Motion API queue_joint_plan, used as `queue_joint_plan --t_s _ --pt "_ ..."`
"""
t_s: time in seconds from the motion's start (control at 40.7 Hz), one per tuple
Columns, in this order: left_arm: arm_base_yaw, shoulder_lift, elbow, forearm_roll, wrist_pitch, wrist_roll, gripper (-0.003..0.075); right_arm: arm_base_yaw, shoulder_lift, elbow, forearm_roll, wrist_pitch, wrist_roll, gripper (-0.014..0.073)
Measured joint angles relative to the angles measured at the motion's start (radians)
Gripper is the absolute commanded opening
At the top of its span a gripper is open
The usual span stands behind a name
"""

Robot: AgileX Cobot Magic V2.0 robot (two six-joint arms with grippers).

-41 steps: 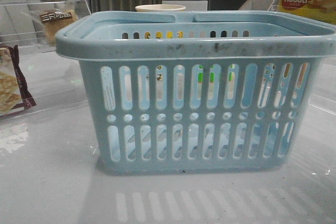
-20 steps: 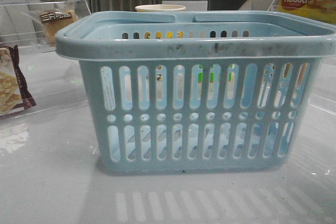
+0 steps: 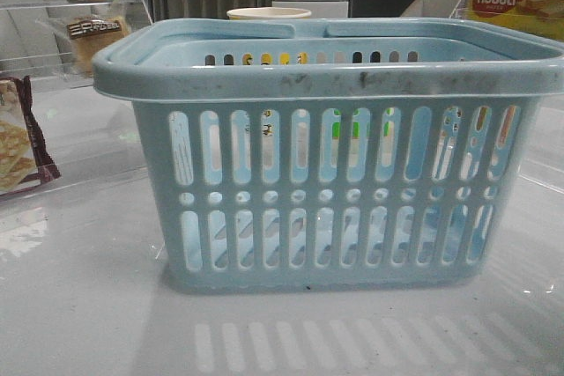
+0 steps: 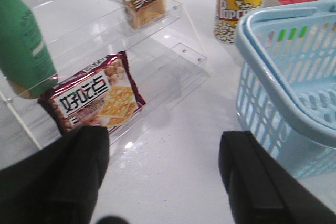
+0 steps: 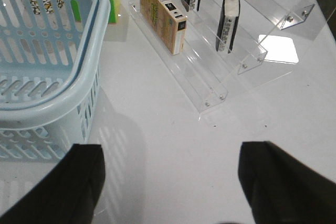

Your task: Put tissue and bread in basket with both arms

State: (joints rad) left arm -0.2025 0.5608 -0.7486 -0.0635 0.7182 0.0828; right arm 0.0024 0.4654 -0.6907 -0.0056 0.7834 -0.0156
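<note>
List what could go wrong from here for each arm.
Left: the bread sits on a clear acrylic step above the cracker packet; the open left gripper might clip the step edge or take the crackers. Right: the tissue stands thin and upright beside a tan box; it may topple.

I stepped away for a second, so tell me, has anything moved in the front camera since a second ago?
Nothing visibly changed. The basket sits in the same spot, the bread stays on its clear shelf, and no arm has entered the front view. In the wrist views both grippers, left and right, are open and holding nothing.
</note>
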Motion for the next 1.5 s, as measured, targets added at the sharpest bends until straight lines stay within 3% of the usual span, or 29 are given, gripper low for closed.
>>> queue_joint_plan --t_s 0.344,1.032,1.499 --pt "-0.178 0.0 0.0 -0.002 0.0 0.0 0.0507 -0.004 0.168 -0.033 -0.178 0.002 0.171 0.0624" --pt "-0.184 0.0 0.0 -0.004 0.0 0.0 0.0507 -0.116 0.991 -0.54 -0.202 -0.022 0.216 0.0624" --pt "-0.184 0.0 0.0 -0.004 0.0 0.002 0.0507 -0.116 1.288 -0.719 -0.213 -0.157 0.218 0.0624"
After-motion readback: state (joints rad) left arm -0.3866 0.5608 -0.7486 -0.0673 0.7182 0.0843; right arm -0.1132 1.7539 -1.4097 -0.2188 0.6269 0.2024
